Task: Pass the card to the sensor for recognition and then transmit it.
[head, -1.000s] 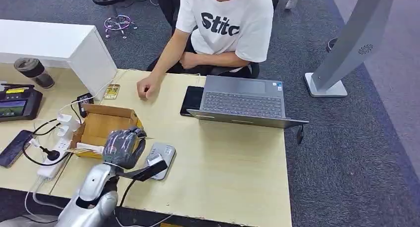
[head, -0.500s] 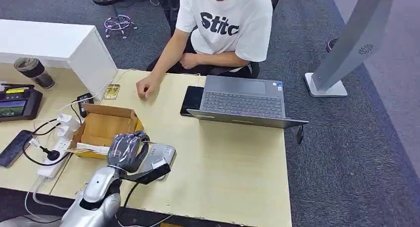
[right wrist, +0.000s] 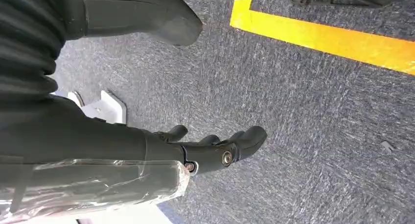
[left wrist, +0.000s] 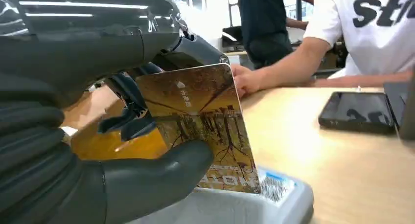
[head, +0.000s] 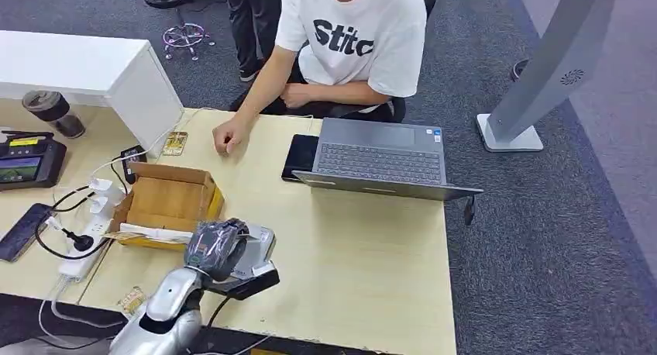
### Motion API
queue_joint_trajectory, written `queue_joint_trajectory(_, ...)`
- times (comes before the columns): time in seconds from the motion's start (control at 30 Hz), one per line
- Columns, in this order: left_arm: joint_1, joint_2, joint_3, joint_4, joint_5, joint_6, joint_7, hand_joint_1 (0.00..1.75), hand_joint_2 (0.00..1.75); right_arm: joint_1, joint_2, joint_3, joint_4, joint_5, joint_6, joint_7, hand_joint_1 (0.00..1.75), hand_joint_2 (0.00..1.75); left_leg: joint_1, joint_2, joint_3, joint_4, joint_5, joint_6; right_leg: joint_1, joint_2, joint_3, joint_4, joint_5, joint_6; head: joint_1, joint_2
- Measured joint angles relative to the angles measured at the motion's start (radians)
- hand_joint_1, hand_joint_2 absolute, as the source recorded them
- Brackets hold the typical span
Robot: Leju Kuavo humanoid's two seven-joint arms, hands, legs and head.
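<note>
My left hand (head: 217, 248) hovers over the grey sensor (head: 256, 250) near the table's front edge. In the left wrist view that hand (left wrist: 88, 136) pinches a brown and gold card (left wrist: 203, 131) between thumb and fingers, the card's lower edge right above the sensor's light top (left wrist: 274, 199). My right hand (right wrist: 215, 150) hangs beside my body over the grey carpet, fingers loosely apart and holding nothing.
An open cardboard box (head: 166, 204) lies just left of the sensor. A laptop (head: 380, 161) and a dark tablet (head: 298, 155) sit farther back. A person (head: 349, 37) sits behind the table, one hand (head: 225, 138) resting on it. Power strip and cables (head: 81, 231) at left.
My left hand has moved right and toward the table's front edge, from over the box's corner to above the sensor, carrying the card.
</note>
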Motion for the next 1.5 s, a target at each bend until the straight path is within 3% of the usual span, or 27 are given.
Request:
queue_joint_trajectory(0.73,-0.036,0.003,-0.053,0.044,-0.033,-0.03,0.016,1.75,1.75,-0.001,-0.002,0.0,0.0,-0.002,0.0,-0.001,0.0,1.75,0.0,-0.001,0.002,0.0,0.0,0.0,0.0,-0.001,0.003,0.0,0.0,0.0,0.0,0.0)
queue_joint_trajectory(1.07,-0.046,0.043,-0.053,0.021,-0.041,-0.017,0.03,1.75,1.75,0.0,-0.003,0.0,0.0,-0.015,0.0,-0.009,0.0,1.75,0.0,0.0,0.002,0.0,0.001,0.0,0.0,-0.001,0.002,0.0,0.0,0.0,0.0,0.0)
queue_joint_trajectory(1.5,-0.088,0.107,-0.034,-0.085,-0.035,-0.013,0.038,1.75,1.75,0.001,-0.006,0.0,0.0,-0.015,0.002,-0.01,0.0,1.75,0.0,0.0,0.001,0.0,0.001,0.0,0.0,-0.001,0.002,0.0,0.0,0.0,0.0,0.0)
